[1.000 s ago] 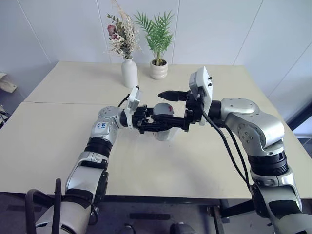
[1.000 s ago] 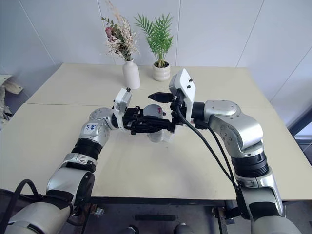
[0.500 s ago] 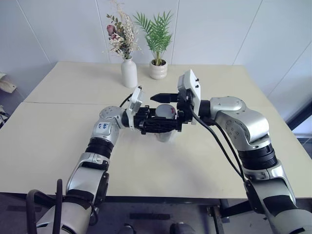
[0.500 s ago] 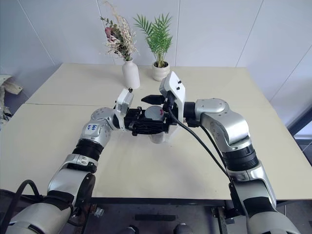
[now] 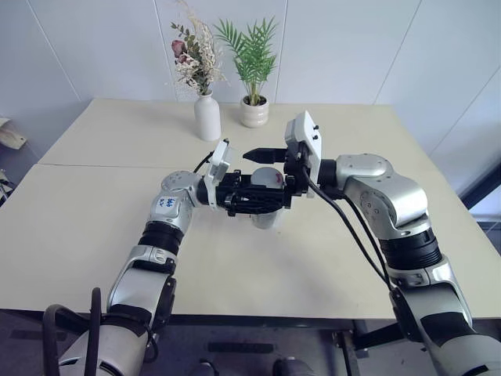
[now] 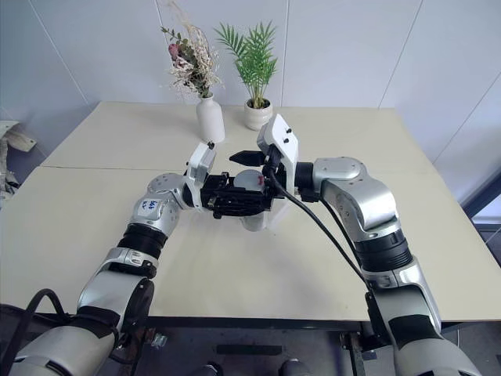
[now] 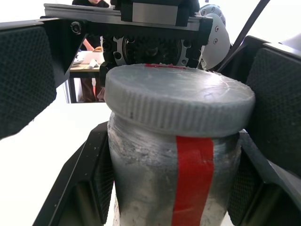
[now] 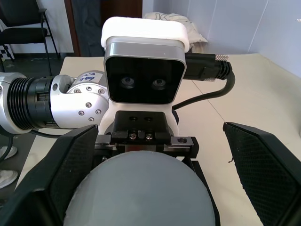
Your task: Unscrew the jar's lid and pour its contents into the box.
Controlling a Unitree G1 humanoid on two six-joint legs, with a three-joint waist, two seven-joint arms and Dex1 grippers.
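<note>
Fingers of the left gripper point(image 7: 176, 188) are clamped on the body of the jar point(image 7: 174, 183), one black pad on each side of the clear wall with its red label strip facing the wrist camera. That gripper reaches in from the robot's left and holds the jar upright above the table point(image 5: 94, 227), over the middle of the tabletop and well in front of the white vase point(image 5: 207, 116) and the plant pot point(image 5: 254, 111) at the far edge.

On top of the jar sits the lid point(image 8: 141, 190), grey, ribbed round its rim and apparently seated on the threads, so I judge the unscrewing not yet done. The jar's long axis stands vertical, and the lid's flat face looks straight up.

Further right, the right gripper point(image 8: 155, 188) comes in level from the robot's right, pointing toward the left one. Its fingers point(image 8: 263, 165) are spread wide, one on either side of the lid and clear of its rim. The lid lies between them, at about their height, so closing on the rim looks like the next step, followed by a twist about the vertical axis while the left grip resists.

The jar's clear lower body shows faintly beneath the left gripper; its outline is hard to make out.
</note>
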